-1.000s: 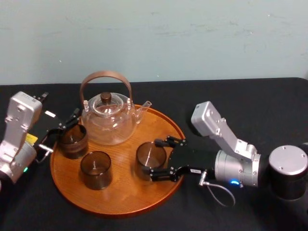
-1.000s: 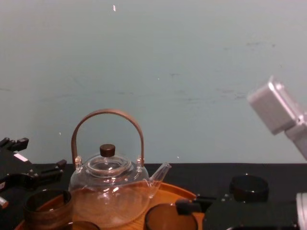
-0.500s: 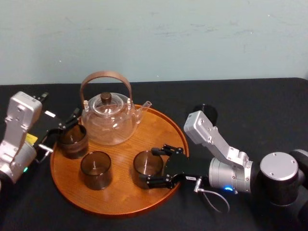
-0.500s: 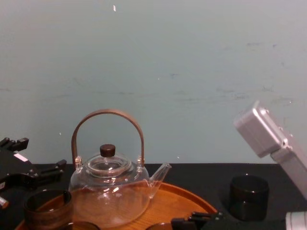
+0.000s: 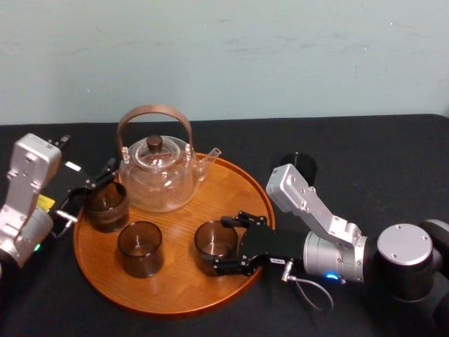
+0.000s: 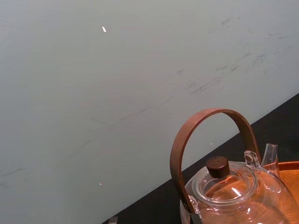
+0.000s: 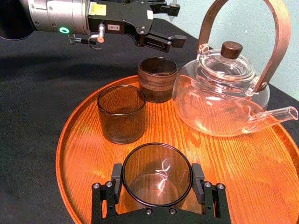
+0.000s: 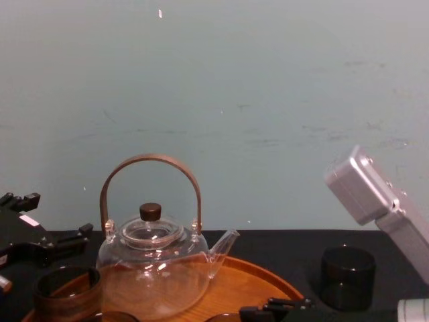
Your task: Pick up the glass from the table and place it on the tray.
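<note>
While the right gripper [image 5: 223,246] gripped it from the robot's right side, with one black finger [image 7: 117,176] pressed to each flank, the glass [image 5: 216,243] stood upright, open end up, on the near right part of the tray [image 5: 175,295], inside the rim. Whether its base bore fully on the wood could not be told. Just to its left on the same tray, apart from it, stood a second smoky glass [image 5: 139,247]. Farther left and a little farther back was a dark banded cup [image 5: 107,205] near the tray's left edge. Behind these, at the back of the tray, sat a glass teapot [image 5: 158,179] with a brown arched handle and a dark knob on its lid, its spout pointing to the robot's right. The left gripper [image 7: 174,24] hung just beside the banded cup at the tray's left rim with its fingers spread apart, grasping nothing. The tray lay on a black tablecloth [image 5: 379,161]. Another smoky glass [image 5: 299,166] stood on the cloth behind the right arm, off the tray to its right. A pale wall [image 8: 268,100] rose beyond the table.
</note>
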Robot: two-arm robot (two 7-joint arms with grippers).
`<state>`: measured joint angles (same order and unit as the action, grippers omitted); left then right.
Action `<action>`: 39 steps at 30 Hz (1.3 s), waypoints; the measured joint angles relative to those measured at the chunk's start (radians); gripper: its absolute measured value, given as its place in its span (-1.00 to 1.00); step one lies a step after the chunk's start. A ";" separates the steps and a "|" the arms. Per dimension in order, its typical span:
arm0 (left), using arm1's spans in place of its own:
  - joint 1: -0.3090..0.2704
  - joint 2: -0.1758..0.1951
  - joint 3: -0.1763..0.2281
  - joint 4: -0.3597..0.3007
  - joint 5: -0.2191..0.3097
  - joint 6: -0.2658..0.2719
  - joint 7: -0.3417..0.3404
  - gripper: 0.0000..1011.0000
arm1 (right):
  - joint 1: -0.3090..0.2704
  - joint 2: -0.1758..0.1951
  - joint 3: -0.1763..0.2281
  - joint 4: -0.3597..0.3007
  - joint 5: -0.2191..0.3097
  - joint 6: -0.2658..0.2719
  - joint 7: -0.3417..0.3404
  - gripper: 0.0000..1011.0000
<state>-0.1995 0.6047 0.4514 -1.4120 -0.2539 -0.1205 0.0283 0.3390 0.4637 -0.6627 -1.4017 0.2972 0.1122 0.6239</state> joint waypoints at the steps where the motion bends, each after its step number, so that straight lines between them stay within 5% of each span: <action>1: 0.000 0.000 0.000 0.000 0.000 0.000 0.000 0.98 | 0.000 0.000 0.000 0.000 0.000 0.000 0.000 0.78; 10: 0.000 0.000 0.000 0.000 0.000 0.000 0.000 0.98 | -0.001 0.001 0.000 0.001 -0.002 0.005 0.002 0.98; 26: 0.000 0.000 0.000 0.000 0.000 0.000 0.000 0.98 | -0.001 0.002 0.003 -0.002 0.004 0.005 0.005 0.98; 39: 0.000 0.000 0.000 0.000 0.000 0.000 0.000 0.98 | -0.059 0.088 0.062 -0.086 0.074 0.013 0.026 0.98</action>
<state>-0.1995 0.6047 0.4514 -1.4120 -0.2539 -0.1205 0.0283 0.2803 0.5518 -0.6003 -1.4877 0.3712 0.1250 0.6503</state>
